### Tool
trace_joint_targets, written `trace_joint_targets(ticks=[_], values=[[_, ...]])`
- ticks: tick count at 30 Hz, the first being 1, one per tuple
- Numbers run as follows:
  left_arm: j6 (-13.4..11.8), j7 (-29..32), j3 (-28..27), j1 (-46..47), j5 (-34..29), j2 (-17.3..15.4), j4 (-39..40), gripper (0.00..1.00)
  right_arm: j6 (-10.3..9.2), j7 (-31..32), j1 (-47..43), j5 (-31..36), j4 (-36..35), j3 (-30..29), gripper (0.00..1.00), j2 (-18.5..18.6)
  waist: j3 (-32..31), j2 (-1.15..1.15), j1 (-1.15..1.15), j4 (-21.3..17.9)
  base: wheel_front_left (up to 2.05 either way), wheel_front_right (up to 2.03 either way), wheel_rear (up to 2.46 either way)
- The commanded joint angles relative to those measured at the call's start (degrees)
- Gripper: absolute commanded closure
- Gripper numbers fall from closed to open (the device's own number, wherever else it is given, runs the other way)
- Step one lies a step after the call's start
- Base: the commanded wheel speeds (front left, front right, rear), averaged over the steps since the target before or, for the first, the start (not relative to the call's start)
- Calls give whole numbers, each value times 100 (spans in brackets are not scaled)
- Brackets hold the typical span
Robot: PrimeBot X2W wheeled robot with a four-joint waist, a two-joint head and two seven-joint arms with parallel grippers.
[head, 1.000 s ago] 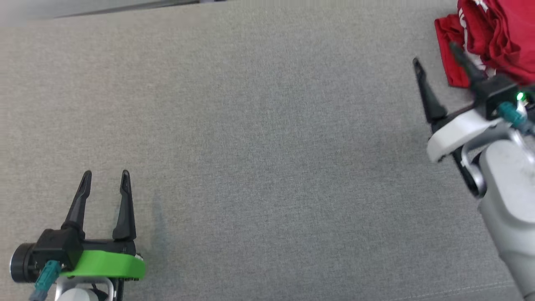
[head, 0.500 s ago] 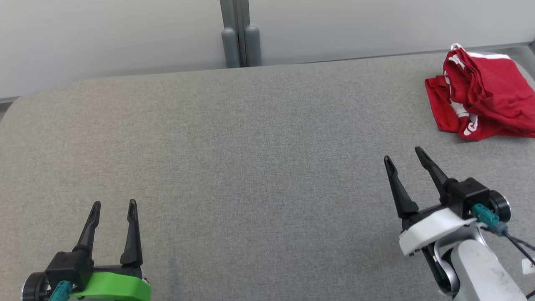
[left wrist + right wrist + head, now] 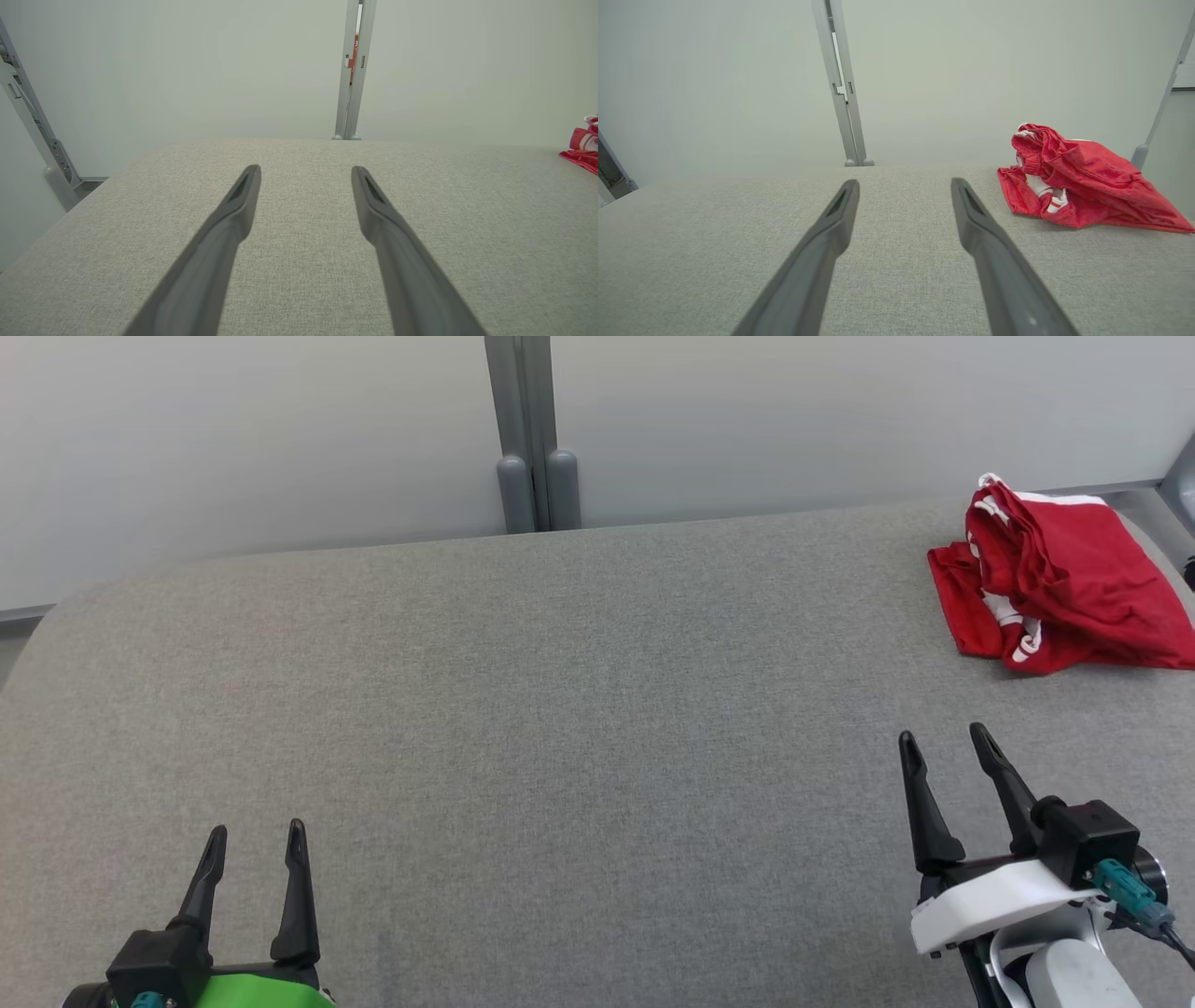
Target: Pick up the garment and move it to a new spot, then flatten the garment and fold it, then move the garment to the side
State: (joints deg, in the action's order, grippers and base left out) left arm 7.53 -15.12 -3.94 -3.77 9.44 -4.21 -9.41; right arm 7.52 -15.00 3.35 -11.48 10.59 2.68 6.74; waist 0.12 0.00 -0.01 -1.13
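Grey fabric covers the whole work surface, with a pale wall and a grey post behind it. The red garment lies crumpled at the far right corner, white trim showing. Near it, at the lower right, the right gripper has its jaws apart and empty. At the lower left, well apart from the garment, the left gripper is likewise spread, holding nothing.
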Motion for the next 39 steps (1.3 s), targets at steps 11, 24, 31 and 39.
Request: trace_joint_targets(ticks=[11, 24, 31, 39], values=[[-11, 1, 32, -23, 8, 37, -94, 0, -8, -23, -189, 22, 6, -43, 0, -158, -72, 0, 1, -4, 0, 0, 0], [1, 55, 20, -19, 233, 76, -419, 100, 2, 47, -254, -162, 229, -46, 100, -227, -65, 0, 1, 25, 0, 0, 0], [0, 262, -14, 85, 999, 80, -421, 100, 2, 243, -199, -926, 237, -124, 100, -236, -61, 0, 1, 30, 0, 0, 0], [0, 467, -37, 189, 1811, 85, -413, 100, 1, 451, -135, -1727, 246, -207, 100, -247, -56, 0, 1, 36, 0, 0, 0]])
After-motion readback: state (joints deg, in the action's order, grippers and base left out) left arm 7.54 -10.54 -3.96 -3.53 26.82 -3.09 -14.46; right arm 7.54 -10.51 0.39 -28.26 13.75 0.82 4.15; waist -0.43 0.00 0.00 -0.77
